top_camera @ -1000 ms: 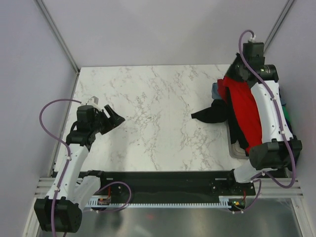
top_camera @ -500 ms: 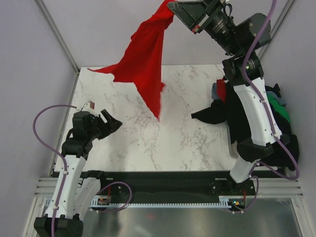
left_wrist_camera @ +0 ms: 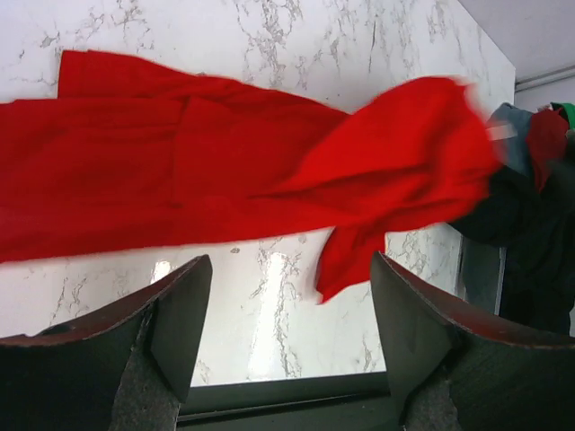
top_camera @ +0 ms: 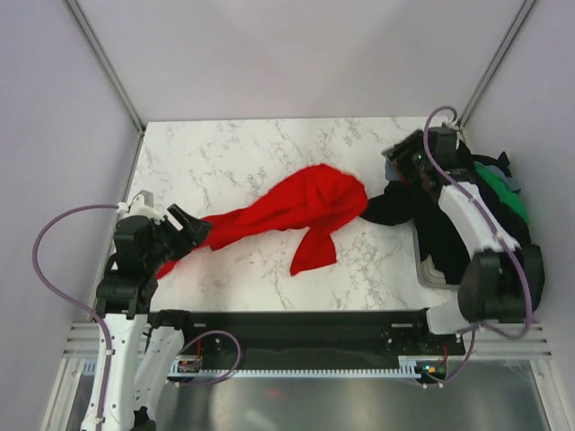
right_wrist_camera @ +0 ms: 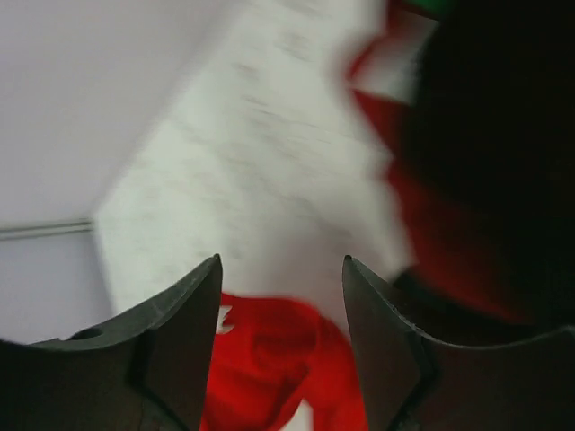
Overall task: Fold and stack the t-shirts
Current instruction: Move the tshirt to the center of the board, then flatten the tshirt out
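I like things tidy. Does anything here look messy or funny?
Yes. The red t-shirt lies bunched and twisted across the marble table, not flat. At the right edge, a black shirt spills out of the heap.

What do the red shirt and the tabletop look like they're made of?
Red shirt: soft matte cloth, probably knit cotton; it lies limp in folds. Tabletop: hard, smooth, white with grey veins, like marble, perhaps a printed laminate.

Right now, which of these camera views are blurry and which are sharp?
Right wrist view: heavily motion-smeared, the white marble tabletop and dark cloth pile mere streaks; left wrist view: mostly sharp, only the far end of the bright red cloth t-shirt smeared; top external view: mostly crisp, but the moving right arm is blurred.
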